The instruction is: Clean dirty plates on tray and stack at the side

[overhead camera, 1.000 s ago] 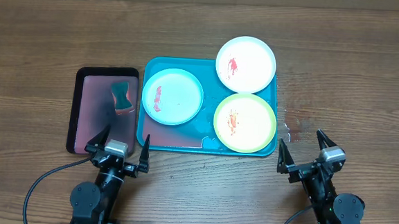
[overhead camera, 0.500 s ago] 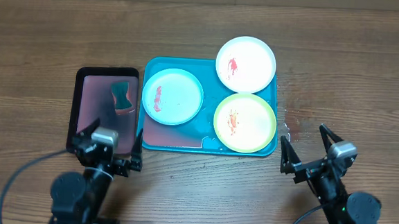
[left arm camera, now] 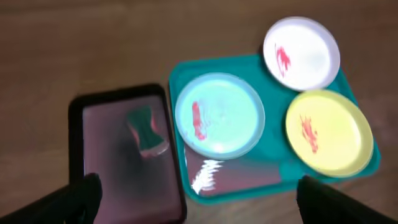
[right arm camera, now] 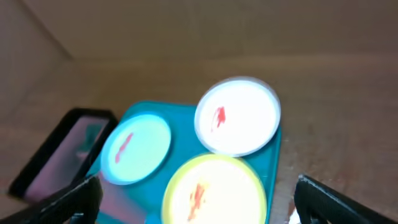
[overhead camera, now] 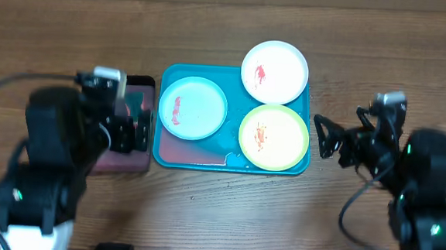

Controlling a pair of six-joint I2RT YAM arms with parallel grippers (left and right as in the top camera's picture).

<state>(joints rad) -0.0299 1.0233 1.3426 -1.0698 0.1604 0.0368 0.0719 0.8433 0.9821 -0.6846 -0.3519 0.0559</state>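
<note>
The tray (overhead camera: 198, 151) lay in the middle of the counter (overhead camera: 218, 211), carrying the white plate (overhead camera: 275, 71), the blue plate (overhead camera: 193, 108) and the green plate (overhead camera: 273, 136), each smeared red. The left claw (left arm camera: 198, 190) and the right claw (right arm camera: 198, 186) were both spread wide, empty.

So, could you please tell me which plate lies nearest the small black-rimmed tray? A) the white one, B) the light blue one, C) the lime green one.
B: the light blue plate fills the left side of the turquoise tray, next to the black-rimmed tray, while the white plate and the lime green plate sit on the right.
</note>
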